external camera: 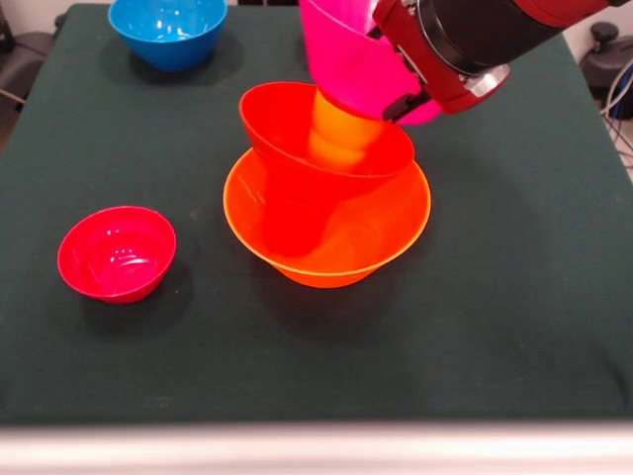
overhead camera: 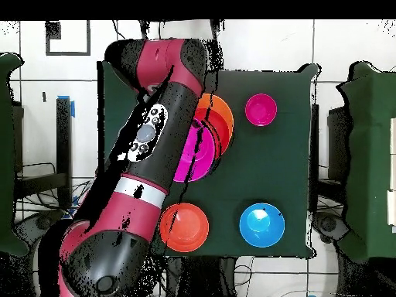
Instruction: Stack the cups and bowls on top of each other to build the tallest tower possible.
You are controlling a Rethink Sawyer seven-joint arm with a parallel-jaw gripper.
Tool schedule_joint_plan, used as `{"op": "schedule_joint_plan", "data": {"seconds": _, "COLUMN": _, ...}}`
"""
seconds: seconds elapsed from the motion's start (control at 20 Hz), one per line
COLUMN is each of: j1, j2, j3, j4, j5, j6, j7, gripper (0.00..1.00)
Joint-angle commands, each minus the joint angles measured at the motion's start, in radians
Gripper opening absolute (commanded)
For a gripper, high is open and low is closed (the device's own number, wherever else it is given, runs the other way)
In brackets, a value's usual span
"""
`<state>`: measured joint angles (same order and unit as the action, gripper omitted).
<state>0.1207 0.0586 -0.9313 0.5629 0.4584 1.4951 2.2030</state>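
1. Across the dark green table (external camera: 514, 297), you see the red and black arm (external camera: 475, 30) come down from the far edge toward the middle; in the overhead view the arm (overhead camera: 155, 131) lies slantwise over the table's left side and hides much of what is under it.
2. Near the middle of the table stands the tower (external camera: 326, 198): its base is the widest orange bowl (external camera: 326, 247), upright on the cloth.
3. Held tilted above the tower's far side is the pink bowl (external camera: 346, 59), its lower part just over the pile; from overhead the pink bowl (overhead camera: 197, 155) overlaps the orange pile (overhead camera: 220, 116).
4. Inside the orange bowl sits a red-orange bowl (external camera: 297, 129), tipped toward the near edge, with an orange cup (external camera: 341, 134) standing in it.
5. The gripper (external camera: 410, 99) is at the pink bowl's rim, but you cannot tell how its fingers stand, since the wrist covers them.
6. By the far left corner in the front view rests the blue bowl (external camera: 168, 30), upright and well apart from the tower.
7. Toward the left edge sits the crimson bowl (external camera: 117, 253), upright and alone.
8. In the overhead view another red-orange bowl (overhead camera: 184, 227) sits near the bottom edge, beside the blue bowl (overhead camera: 261, 225).
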Motion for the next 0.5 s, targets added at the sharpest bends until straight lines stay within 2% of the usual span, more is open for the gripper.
{"op": "schedule_joint_plan", "data": {"seconds": 0.05, "j1": -0.031, "j2": -0.004, "j3": 0.051, "j4": -0.031, "j5": -0.016, "j6": -0.013, "j7": 0.161, "gripper": 1.0}}
{"op": "schedule_joint_plan", "data": {"seconds": 0.3, "j1": -0.035, "j2": -0.005, "j3": 0.05, "j4": -0.036, "j5": -0.017, "j6": -0.009, "j7": 0.158, "gripper": 1.0}}
{"op": "schedule_joint_plan", "data": {"seconds": 0.5, "j1": -0.021, "j2": -0.019, "j3": 0.06, "j4": 0.0, "j5": -0.025, "j6": -0.021, "j7": 0.155, "gripper": 1.0}}
